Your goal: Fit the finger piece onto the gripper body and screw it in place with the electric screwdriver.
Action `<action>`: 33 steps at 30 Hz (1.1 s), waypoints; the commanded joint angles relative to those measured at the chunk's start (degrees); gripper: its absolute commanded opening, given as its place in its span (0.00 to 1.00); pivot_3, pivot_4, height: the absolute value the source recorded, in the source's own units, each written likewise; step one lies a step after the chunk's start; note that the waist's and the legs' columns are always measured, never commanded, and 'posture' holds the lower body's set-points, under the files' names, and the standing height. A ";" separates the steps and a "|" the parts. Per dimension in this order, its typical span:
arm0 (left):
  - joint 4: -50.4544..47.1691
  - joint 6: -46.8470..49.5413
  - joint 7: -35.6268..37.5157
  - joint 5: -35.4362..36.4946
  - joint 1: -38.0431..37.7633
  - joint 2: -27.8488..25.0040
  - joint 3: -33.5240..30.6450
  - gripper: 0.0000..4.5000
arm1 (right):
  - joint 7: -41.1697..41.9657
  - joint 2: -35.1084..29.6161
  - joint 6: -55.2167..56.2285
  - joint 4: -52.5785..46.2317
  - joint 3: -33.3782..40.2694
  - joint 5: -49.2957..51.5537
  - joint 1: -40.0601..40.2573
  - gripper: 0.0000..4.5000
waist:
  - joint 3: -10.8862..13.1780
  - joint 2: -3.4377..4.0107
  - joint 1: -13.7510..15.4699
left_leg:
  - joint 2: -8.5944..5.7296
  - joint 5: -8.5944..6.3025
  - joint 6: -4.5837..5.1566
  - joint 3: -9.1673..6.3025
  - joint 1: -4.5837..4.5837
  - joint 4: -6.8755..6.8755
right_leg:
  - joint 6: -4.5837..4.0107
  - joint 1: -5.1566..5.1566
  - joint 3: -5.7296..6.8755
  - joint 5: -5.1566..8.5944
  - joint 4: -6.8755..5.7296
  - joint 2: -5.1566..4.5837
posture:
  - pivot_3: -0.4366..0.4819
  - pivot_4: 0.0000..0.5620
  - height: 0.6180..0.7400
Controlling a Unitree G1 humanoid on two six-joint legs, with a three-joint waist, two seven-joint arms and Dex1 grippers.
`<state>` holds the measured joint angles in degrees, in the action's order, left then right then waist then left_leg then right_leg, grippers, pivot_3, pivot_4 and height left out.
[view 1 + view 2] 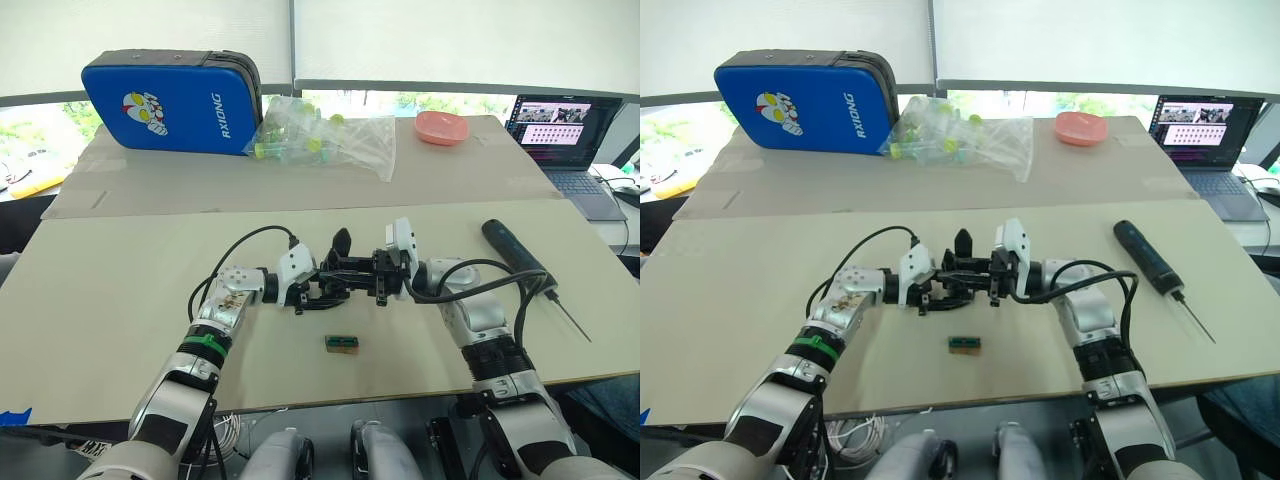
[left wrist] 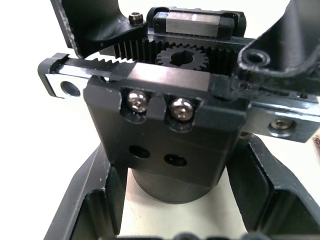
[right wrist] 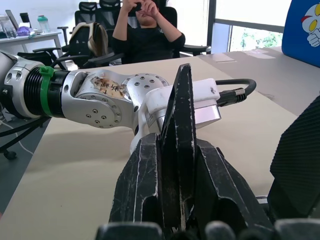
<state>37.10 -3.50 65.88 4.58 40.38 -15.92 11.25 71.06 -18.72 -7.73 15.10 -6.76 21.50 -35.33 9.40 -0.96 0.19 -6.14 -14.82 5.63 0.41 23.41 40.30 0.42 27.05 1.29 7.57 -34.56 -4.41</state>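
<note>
Both grippers meet at the table's middle. My left gripper (image 1: 314,288) is shut on the gripper body (image 2: 165,115), a black block with a toothed rack, a pinion and two silver screws; its fingers (image 2: 90,200) hug both sides. A pointed black finger (image 1: 342,241) sticks out of the body toward the far side. The finger piece (image 3: 180,145), a thin black wedge, is clamped in my right gripper (image 1: 374,280), its tip free. The electric screwdriver (image 1: 516,250) lies on the table to the right, thin bit (image 1: 568,315) pointing at the near edge, apart from both grippers.
A tiny green-and-black block (image 1: 341,343) lies just in front of the grippers. At the back stand a blue case (image 1: 170,102), a bag of vials (image 1: 325,132) and a pink bowl (image 1: 442,126). A laptop (image 1: 565,130) sits far right. A seated person (image 3: 147,30) is beyond the table's left.
</note>
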 commanded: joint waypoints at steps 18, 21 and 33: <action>0.18 -1.55 0.44 0.03 1.43 0.10 0.16 0.51 | 5.18 -0.79 4.71 9.37 -1.83 -2.53 -2.70 0.09 | -0.01 0.01 -0.11 | 0.02 -0.02 0.02 -0.01 -0.39 -0.04 | 0.00 -0.38 -0.01 0.00 0.04 0.00 | 0.48 0.27 1.00; 0.17 -1.65 0.46 -0.02 1.31 -0.08 0.13 0.51 | 5.44 -0.83 4.77 9.54 -1.96 -2.71 -2.82 0.09 | -0.01 0.01 -0.10 | 0.01 -0.02 0.02 -0.01 -0.42 -0.07 | 0.00 -0.39 -0.01 0.00 0.04 -0.01 | 0.48 0.27 1.00; 0.42 -1.99 0.16 -0.20 1.31 -0.13 -0.02 0.51 | 6.33 -1.48 3.79 9.83 -1.70 -2.39 -4.24 0.09 | -0.01 0.01 -0.16 | 0.02 -0.02 0.02 -0.01 -0.41 -0.07 | 0.00 -0.38 -0.02 0.00 0.05 -0.01 | 0.48 0.27 1.00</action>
<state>38.27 -4.77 65.75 4.08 40.60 -15.97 11.43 77.22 -19.12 -2.92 24.57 -8.24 20.32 -39.73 9.39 -0.95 0.03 -6.13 -14.84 5.65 0.40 23.00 40.23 0.42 26.66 1.27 7.58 -34.51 -4.43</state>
